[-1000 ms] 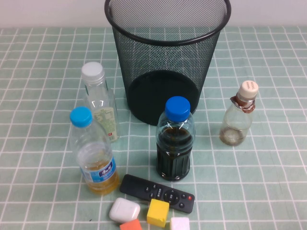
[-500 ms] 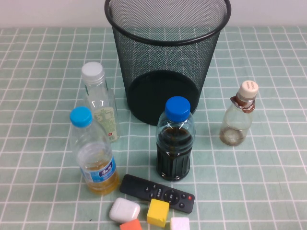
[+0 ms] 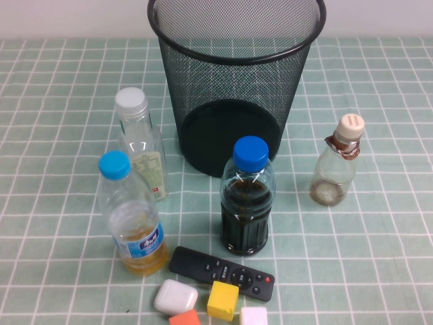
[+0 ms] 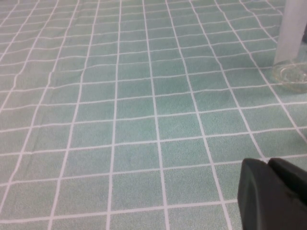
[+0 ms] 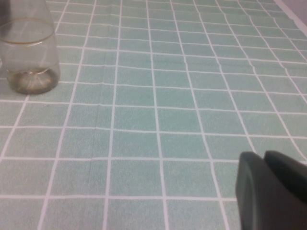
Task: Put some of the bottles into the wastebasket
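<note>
The black mesh wastebasket [image 3: 237,81] stands at the far middle of the green checked cloth. The tall white-capped bottle [image 3: 141,142] stands upright to its left, the short beige-capped bottle [image 3: 336,169] upright to its right. The left hand [image 4: 276,194] and right hand [image 5: 271,189] sit low over bare cloth, each closed with nothing in it

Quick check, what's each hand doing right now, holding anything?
Left hand: shut, holding nothing, low over the checked cloth, outside the high view.
Right hand: shut, holding nothing, low over the cloth, short squat bottle ahead of it.
</note>
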Motion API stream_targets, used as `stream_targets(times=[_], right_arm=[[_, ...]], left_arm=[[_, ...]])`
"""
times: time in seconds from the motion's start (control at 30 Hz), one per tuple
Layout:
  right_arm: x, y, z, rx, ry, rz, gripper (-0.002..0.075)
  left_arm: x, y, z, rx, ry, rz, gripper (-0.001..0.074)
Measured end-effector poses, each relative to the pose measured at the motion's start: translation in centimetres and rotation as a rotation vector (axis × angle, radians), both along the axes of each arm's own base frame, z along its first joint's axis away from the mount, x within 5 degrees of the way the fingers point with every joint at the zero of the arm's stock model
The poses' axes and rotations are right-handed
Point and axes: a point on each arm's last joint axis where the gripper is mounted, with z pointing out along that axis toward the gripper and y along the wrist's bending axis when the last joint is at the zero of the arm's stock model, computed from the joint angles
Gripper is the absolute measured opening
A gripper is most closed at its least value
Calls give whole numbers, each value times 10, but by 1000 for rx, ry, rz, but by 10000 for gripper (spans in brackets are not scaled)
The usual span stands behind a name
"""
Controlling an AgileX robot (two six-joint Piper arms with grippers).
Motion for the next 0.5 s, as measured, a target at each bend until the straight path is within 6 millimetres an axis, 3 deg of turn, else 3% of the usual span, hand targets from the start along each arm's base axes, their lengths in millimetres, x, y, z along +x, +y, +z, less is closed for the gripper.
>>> stream_targets(times=[0.13, 0.5], right_arm=[[0, 0, 0, 0, 0, 0, -8], [0, 0, 0, 0, 0, 0, -8]], left_arm=[[1, -1, 3, -46, -28, -1, -6], [3, -4, 24, -397, -218, 18, -6]])
